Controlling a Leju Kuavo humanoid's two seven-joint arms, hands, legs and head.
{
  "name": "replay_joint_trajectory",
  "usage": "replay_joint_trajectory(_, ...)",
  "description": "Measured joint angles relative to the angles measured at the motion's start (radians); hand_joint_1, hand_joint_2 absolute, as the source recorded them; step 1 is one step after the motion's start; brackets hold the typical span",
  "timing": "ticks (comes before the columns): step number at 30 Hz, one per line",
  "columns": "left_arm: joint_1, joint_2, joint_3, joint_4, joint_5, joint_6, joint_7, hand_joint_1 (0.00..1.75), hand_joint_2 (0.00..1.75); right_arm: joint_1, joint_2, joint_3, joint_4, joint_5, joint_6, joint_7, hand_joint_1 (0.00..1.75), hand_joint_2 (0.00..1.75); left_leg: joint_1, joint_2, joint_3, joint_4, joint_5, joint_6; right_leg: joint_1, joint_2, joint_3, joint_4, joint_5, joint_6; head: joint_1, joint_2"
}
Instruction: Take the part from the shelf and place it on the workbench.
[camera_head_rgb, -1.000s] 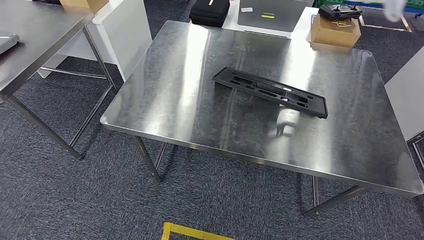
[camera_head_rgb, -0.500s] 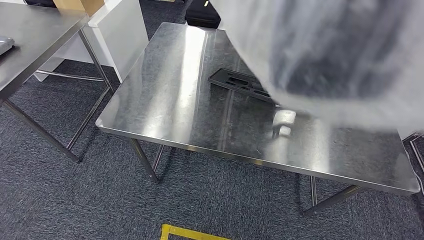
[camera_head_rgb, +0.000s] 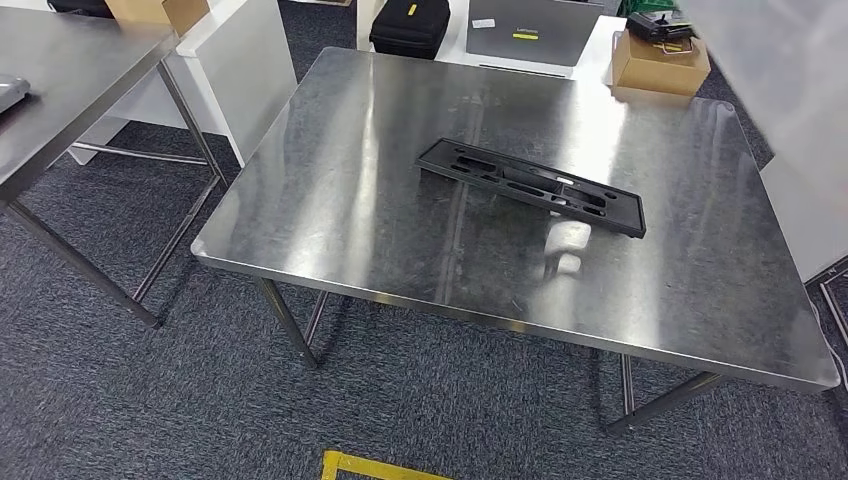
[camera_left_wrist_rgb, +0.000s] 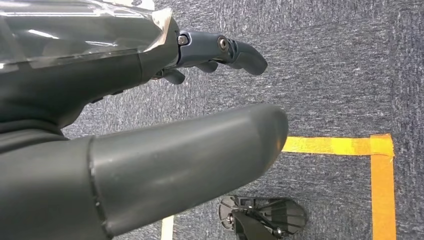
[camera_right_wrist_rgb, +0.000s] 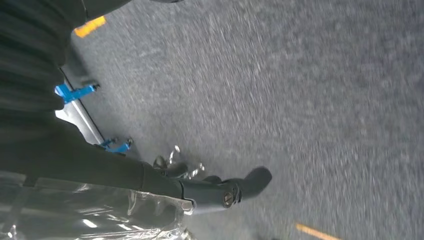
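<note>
Fingers (camera_left_wrist_rgb: 235, 50) spread, empty; part (camera_head_rgb: 530, 186) flat on workbench (camera_head_rgb: 340, 200).

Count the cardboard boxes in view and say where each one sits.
2. One cardboard box sits on the white surface beyond the steel workbench's far right corner, with a dark device on top. A second box is at the top left edge, cut off by the frame. Others may be hidden.
</note>
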Motion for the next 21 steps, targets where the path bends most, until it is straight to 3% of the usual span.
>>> replay_joint_trajectory(2, 0.000, 0.004, -0.002, 0.000, 0.000, -0.001, 0.002, 0.00, 0.00, -0.001, -0.009, 0.000, 0.031, 0.001, 0.005, 0.004, 0.00, 1.75, 0.000, 0.000, 0.000, 0.000, 0.000, 0.000, 0.000, 0.000, 0.000, 0.000, 0.000, 0.000, 0.000, 0.000)
replay_joint_trajectory(6, 0.001, 0.008, -0.002, 0.000, 0.000, 0.002, 0.003, 0.00, 0.00, -0.002, -0.015, 0.006, 0.071, 0.002, 0.025, 0.007, 0.00, 0.00, 0.000, 0.000, 0.000, 0.000, 0.000, 0.000, 0.000, 0.000, 0.000, 0.000, 0.000, 0.000, 0.000, 0.000)
replay_joint_trajectory(11, 0.001, 0.012, -0.002, 0.000, 0.001, 0.003, 0.005, 0.00, 0.00, -0.002, -0.016, 0.026, 0.098, 0.004, 0.064, 0.003, 0.00, 0.00, -0.001, 0.000, -0.001, 0.001, -0.001, 0.002, -0.003, 0.000, 0.002, -0.001, 0.000, 0.001, 0.000, 0.000)
replay_joint_trajectory(17, 0.003, 0.021, -0.002, 0.000, 0.003, -0.013, 0.014, 0.00, 0.00, -0.004, -0.015, 0.053, 0.115, 0.005, 0.092, 0.004, 0.00, 0.00, -0.008, 0.002, 0.001, -0.001, -0.001, 0.019, -0.016, 0.000, 0.006, -0.001, 0.003, 0.010, -0.004, 0.000)
replay_joint_trajectory(19, 0.003, 0.022, -0.001, 0.000, 0.003, -0.014, 0.016, 0.00, 0.00, -0.005, -0.016, 0.059, 0.117, 0.004, 0.096, 0.006, 0.00, 0.00, -0.004, 0.006, 0.008, -0.014, 0.009, 0.030, -0.017, -0.001, -0.011, 0.039, -0.021, 0.009, -0.003, 0.000)
replay_joint_trajectory(21, 0.003, 0.023, -0.001, 0.000, 0.003, -0.016, 0.018, 0.00, 0.00, -0.005, -0.017, 0.062, 0.120, 0.003, 0.097, 0.009, 0.00, 0.00, -0.002, 0.010, 0.010, -0.020, 0.013, 0.035, -0.018, -0.002, -0.065, 0.157, -0.079, -0.001, 0.003, 0.000)
